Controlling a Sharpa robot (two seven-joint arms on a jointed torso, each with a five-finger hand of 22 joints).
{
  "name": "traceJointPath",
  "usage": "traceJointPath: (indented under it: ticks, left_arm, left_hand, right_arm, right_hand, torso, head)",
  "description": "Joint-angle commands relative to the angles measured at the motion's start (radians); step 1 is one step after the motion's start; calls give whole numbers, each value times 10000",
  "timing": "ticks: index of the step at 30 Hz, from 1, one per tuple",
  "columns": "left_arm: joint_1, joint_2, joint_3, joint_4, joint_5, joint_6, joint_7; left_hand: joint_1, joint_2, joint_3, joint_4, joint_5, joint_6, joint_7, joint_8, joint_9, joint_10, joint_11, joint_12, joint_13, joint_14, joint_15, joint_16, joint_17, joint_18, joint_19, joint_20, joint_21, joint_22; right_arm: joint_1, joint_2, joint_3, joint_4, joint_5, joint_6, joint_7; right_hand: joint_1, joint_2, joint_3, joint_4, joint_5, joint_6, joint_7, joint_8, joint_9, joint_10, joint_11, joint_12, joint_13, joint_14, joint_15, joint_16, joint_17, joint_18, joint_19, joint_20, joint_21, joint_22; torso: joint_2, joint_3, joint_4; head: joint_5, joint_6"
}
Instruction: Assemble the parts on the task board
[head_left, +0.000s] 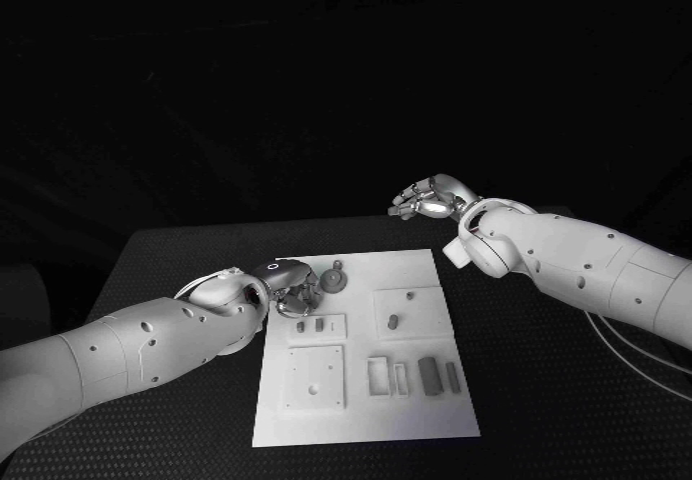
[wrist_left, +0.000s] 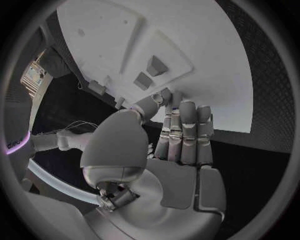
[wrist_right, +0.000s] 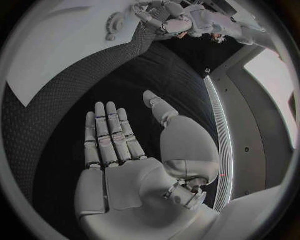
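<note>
Robot's left hand (head_left: 289, 285) rests at the far-left edge of the flat white task board (head_left: 433, 415) on the black counter (head_left: 548, 400), fingers (wrist_left: 187, 132) bent towards the thumb, close together, holding a small piece; small grey parts (head_left: 430, 375) lie in the board's recesses w/ a round grey piece (head_left: 335, 279) just beside the hand. Right hand (head_left: 430, 198) hovers beyond the board's far-right corner, flat & empty
</note>
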Motion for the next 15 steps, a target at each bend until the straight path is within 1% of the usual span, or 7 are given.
traceJointPath:
  ticks: [1,9,14,15]
  left_arm:
    - [-80,20,-56,16,-230,87,-24]
    - [-81,13,-56,9,-82,-176,12]
    - [-82,3,-55,-5,42,-150,-48]
    - [-82,0,-55,-12,49,-142,-40]
  left_hand:
    - [-24,52,37,-8,51,56,0,31,7,80,-10,-58,3,30,-67,-13,13,86,3,-658,-43,18]
    - [-66,28,28,35,44,34,12,16,-18,76,-7,-76,1,26,-65,-12,18,78,12,-664,-47,21]
    - [-22,-94,38,6,22,-116,70,-65,-79,88,-10,-93,4,33,-71,4,34,83,34,-683,-48,31]
    - [-5,-164,33,-10,-9,-251,122,-138,-120,133,-25,-76,16,37,-85,12,40,83,47,-690,-45,37]
  right_arm:
    - [-1,2,2,10,1,97,105]
    - [-1,3,2,3,2,102,105]
    - [-1,-2,2,-6,2,103,105]
    - [-1,-2,2,-5,2,107,104]
  right_hand:
    - [26,38,-27,10,-47,-77,106,55,-17,68,27,-58,-8,-22,-23,-57,-12,-178,57,-34,-54,15]
    - [26,41,-27,10,-48,-77,106,56,-18,69,27,-61,-8,-22,-23,-57,-12,-178,59,-35,-59,19]
    - [25,41,-28,10,-49,-77,106,56,-19,70,27,-62,-8,-22,-23,-57,-12,-179,60,-35,-62,21]
    - [25,40,-28,10,-49,-77,106,57,-19,69,27,-62,-8,-22,-23,-57,-12,-179,60,-35,-62,21]
  torso:
    - [-1,-4,2]
    - [-3,1,-5]
    - [-4,-6,-2]
    - [-6,-2,-1]
  head:
    - [12,-5]
    - [11,1]
    - [4,14]
    - [-4,11]
